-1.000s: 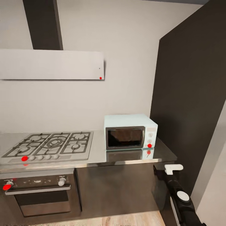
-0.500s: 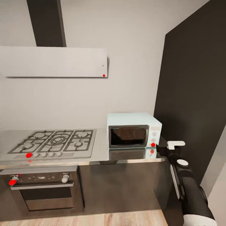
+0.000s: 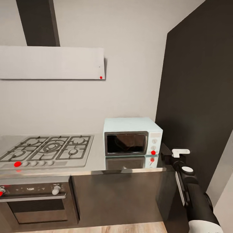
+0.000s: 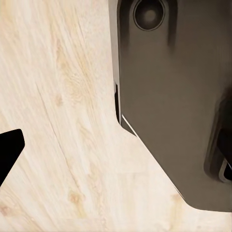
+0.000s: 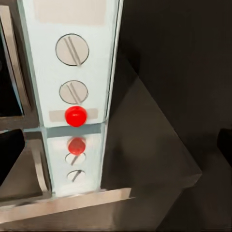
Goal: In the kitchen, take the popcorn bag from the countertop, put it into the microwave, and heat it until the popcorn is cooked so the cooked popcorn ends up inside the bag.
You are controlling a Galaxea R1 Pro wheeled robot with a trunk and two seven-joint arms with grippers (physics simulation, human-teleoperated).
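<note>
nearest to me, my right arm (image 3: pixel 194 197) rose from the lower right of the head view, black with a white cuff, reaching up toward the right end of the bench (image 3: pixel 97 166). the right claw (image 3: pixel 176 154) sat just beside the bench's right front corner, level with the microwave's lower right corner and a little to its right. in the right wrist view two dark finger tips (image 5: pixel 9 150) stood at opposite edges of the picture with a wide gap between them and nothing in it, so that claw was spread wide and had hold of nothing.

the left wrist view looked down on pale wood floor (image 4: pixel 63 121) and a dark rounded piece of the robot's body (image 4: pixel 169 96). one black finger tip (image 4: pixel 8 150) showed at the edge; i could not tell how far the left claw was spread.

on the bench, the microwave (image 3: pixel 132 136) stood at the right end, door closed, dark glass facing me. its side panel carried two knobs (image 5: pixel 71 50) and a red dot (image 5: pixel 76 116) under them, all mirrored in the steel top. to the microwave's left lay the gas hob (image 3: pixel 48 149), with the oven (image 3: pixel 35 200) below it.

behind, a pale extractor hood (image 3: pixel 51 62) hung on the wall, and a tall dark cabinet (image 3: pixel 200 97) filled the right side.
</note>
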